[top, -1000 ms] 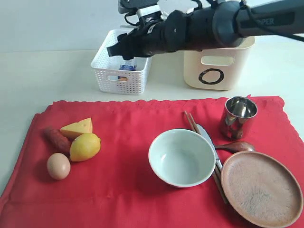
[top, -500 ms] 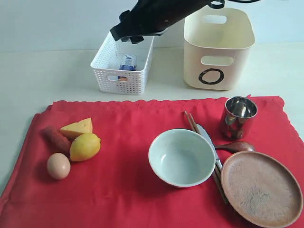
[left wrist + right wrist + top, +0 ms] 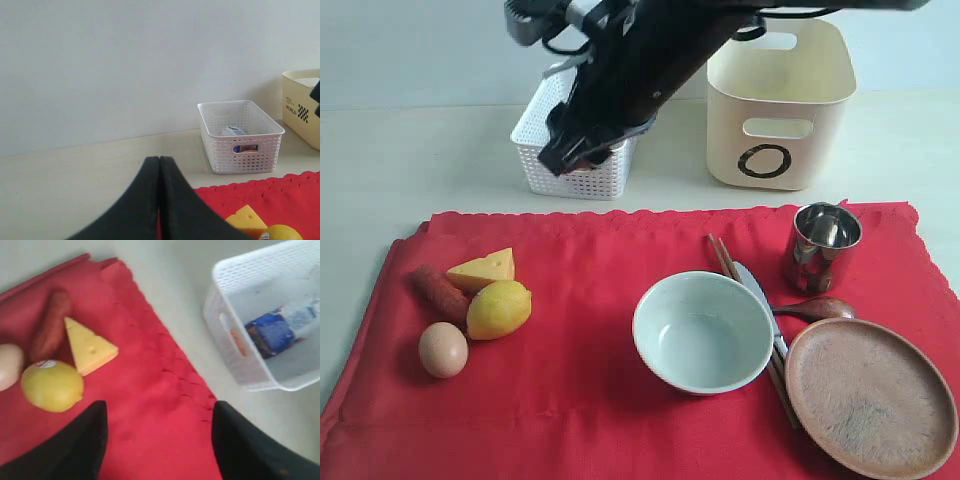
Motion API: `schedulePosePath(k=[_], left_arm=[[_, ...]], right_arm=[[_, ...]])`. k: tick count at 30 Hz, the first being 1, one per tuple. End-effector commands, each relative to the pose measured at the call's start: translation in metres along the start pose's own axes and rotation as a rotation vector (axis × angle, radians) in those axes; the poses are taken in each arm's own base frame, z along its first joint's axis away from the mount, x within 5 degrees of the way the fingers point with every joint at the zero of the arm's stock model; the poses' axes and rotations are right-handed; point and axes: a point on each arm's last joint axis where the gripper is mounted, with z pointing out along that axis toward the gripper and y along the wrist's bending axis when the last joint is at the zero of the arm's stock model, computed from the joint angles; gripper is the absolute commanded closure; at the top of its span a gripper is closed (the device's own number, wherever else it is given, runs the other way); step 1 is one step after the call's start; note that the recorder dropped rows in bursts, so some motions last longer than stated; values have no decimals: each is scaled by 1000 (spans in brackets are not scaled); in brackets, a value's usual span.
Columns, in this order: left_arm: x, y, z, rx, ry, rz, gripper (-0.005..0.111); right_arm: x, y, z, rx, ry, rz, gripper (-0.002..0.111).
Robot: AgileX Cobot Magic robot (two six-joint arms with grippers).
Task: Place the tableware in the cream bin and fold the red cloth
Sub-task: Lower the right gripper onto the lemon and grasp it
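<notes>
down has come the right black gripper. it now hangs in front of the white plastic basket with holes and hides much of it. the wrist views see inside, where a blue and white milk carton lies. the right fingers stand apart above the big red cloth. only the left wrist view shows the left black gripper, fingers pressed together on nothing. the grey-green ceramic bowl, shiny steel cup and round brown plate sit on the cloth, near the tall cream plastic bin.

R hand by white basket, bowl, cup, plate on red cloth
</notes>
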Motion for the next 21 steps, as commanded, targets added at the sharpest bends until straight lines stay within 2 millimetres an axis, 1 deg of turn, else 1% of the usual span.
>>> schedulePosePath(k=[1, 5, 12, 14, 21], left_arm=[[1, 0, 0, 4, -2, 1, 106], [1, 0, 0, 4, -2, 1, 106], [1, 0, 0, 4, -2, -2, 106], [1, 0, 0, 4, -2, -2, 106], [1, 0, 0, 4, -2, 1, 106]], right_arm=[[7, 25, 13, -52, 43, -117, 50], [13, 43, 31, -106, 89, -214, 50], [19, 78, 62, -241, 91, -444, 50], [21, 84, 72, -263, 85, -497, 50], [21, 88, 101, -185, 11, -502, 50]])
